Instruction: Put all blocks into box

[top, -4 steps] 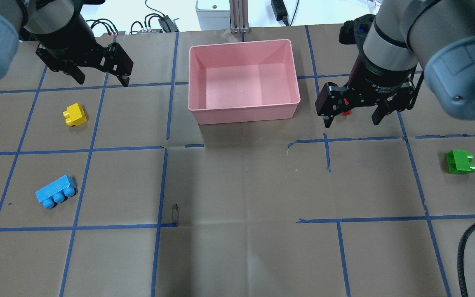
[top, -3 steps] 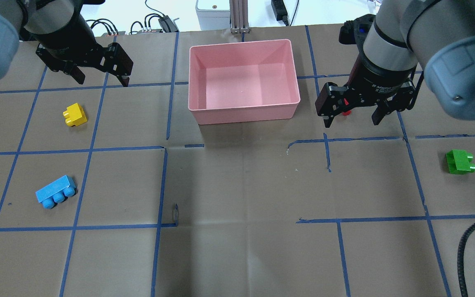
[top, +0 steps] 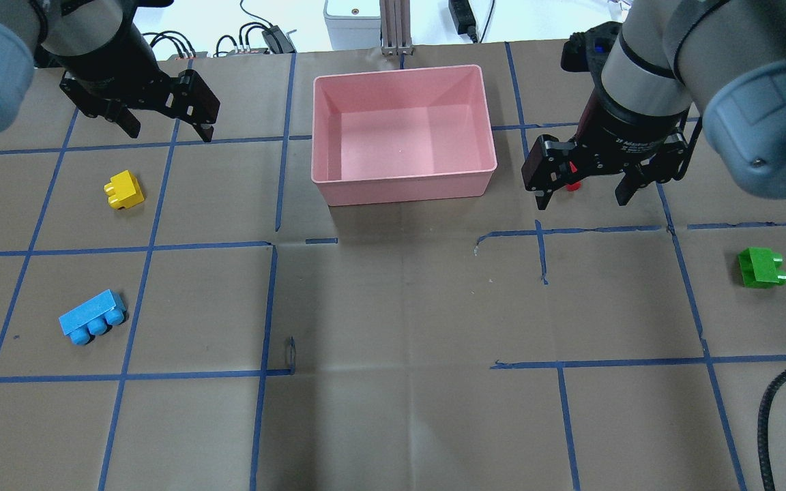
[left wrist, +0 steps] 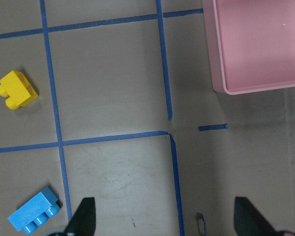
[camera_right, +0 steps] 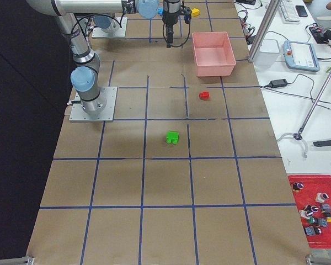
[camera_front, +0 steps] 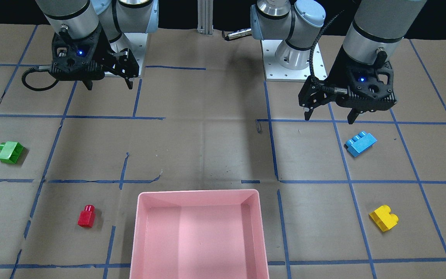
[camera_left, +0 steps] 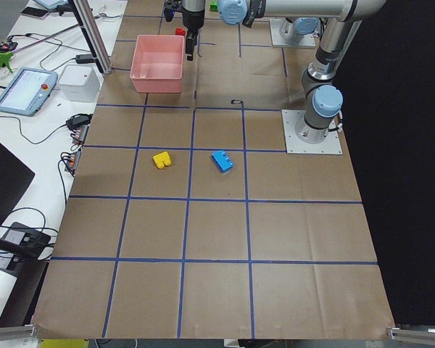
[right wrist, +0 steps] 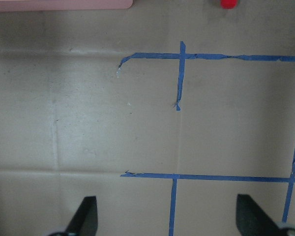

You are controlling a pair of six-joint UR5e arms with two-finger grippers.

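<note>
The pink box (top: 403, 192) stands at the far middle of the table, with nothing in it; it also shows in the front view (camera_front: 198, 192). The yellow brick (top: 123, 190) and the blue brick (top: 91, 318) lie on the left. The green brick (top: 761, 267) lies on the right. The red brick (camera_front: 86, 216) stands right of the box, partly hidden behind my right gripper in the overhead view (top: 572, 179). My left gripper (top: 171, 135) hangs open and empty, high above the table. My right gripper (top: 582, 202) hangs open and empty above the table, on my side of the red brick.
Blue tape lines grid the brown paper table (top: 406, 307). A black cable (top: 775, 409) loops in at the near right. Both arm bases (camera_front: 292, 58) are bolted on my side. Cables and a grey unit (top: 352, 20) sit beyond the far edge.
</note>
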